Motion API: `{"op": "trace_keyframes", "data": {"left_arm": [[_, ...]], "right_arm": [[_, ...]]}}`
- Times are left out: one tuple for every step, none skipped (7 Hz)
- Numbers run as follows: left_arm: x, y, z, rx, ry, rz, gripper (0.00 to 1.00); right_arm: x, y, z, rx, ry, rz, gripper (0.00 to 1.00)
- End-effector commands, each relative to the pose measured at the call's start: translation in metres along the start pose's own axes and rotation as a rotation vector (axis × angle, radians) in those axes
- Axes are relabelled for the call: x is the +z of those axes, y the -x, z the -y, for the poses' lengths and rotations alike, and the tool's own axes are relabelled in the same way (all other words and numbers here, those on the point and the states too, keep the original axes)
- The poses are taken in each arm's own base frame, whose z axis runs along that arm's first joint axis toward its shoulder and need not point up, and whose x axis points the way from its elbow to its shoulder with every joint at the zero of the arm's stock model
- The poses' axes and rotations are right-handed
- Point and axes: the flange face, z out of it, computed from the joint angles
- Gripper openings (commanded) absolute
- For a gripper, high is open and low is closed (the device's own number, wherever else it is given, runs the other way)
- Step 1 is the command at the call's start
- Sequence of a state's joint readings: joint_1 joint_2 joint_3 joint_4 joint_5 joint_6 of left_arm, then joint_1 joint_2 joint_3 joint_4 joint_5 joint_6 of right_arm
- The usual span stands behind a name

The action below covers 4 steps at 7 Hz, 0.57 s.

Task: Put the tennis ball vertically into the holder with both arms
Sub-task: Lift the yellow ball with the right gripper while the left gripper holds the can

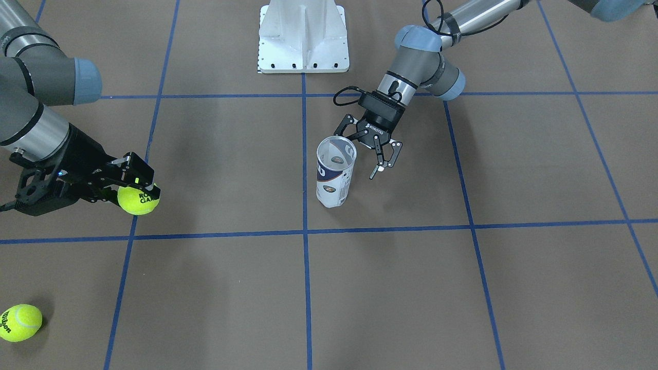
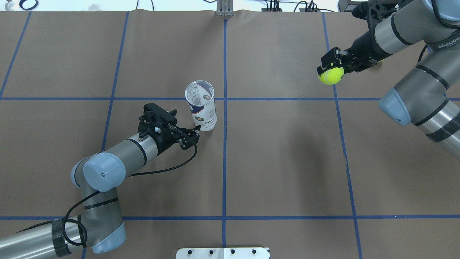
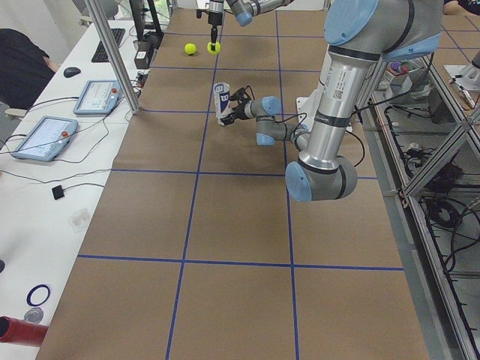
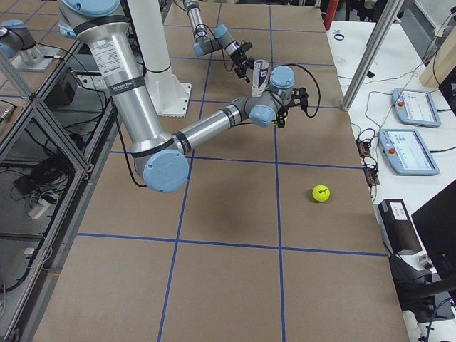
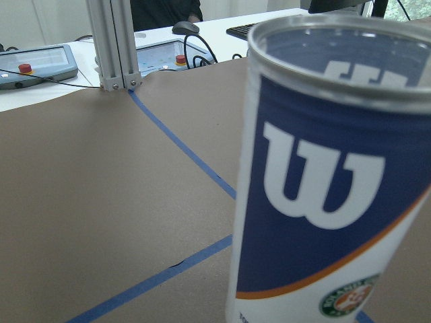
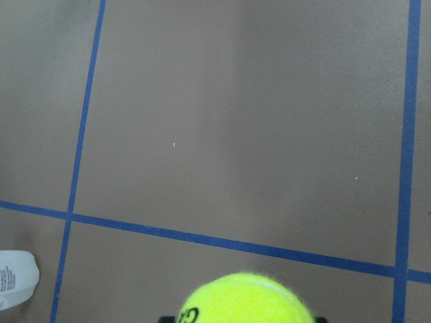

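The holder [image 1: 335,172], a clear tube with a navy label and a white "W", stands upright with its mouth open near the table's middle [image 2: 201,106]. It fills the right of the left wrist view [image 5: 323,202]. My left gripper [image 1: 364,153] is open and empty right beside the tube [image 2: 187,126]; I cannot tell whether it touches. My right gripper [image 1: 139,191] is shut on a yellow-green tennis ball [image 1: 138,200] and holds it far off to the holder's side [image 2: 331,75]. That ball shows at the bottom of the right wrist view [image 6: 249,299].
A second tennis ball [image 1: 19,322] lies loose on the table near the operators' edge [image 4: 320,193]. The white pedestal base [image 1: 303,36] stands at the robot's side. Blue tape lines grid the brown table. Tablets sit on the side desk [image 3: 45,135].
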State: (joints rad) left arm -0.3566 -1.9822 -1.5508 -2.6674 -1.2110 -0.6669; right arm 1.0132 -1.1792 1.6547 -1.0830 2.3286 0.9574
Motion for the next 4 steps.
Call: {"op": "trace_keyframes", "data": {"left_arm": [[0.01, -0.021, -0.006, 0.0, 0.004, -0.009, 0.99], [0.028, -0.028, -0.003, 0.003, -0.018, 0.03, 0.99], [0.03, -0.025, -0.004, -0.005, -0.043, 0.033, 0.99], [0.031, -0.02, -0.006, -0.01, -0.075, 0.054, 0.99]], "right_arm": [[-0.001, 0.002, 0.0, -0.001, -0.002, 0.002, 0.0], [0.0, 0.004, -0.001, -0.001, 0.0, 0.003, 0.0], [0.0, 0.005, -0.003, 0.001, 0.0, 0.005, 0.0], [0.003, 0.007, -0.004, 0.0, 0.002, 0.003, 0.0]]}}
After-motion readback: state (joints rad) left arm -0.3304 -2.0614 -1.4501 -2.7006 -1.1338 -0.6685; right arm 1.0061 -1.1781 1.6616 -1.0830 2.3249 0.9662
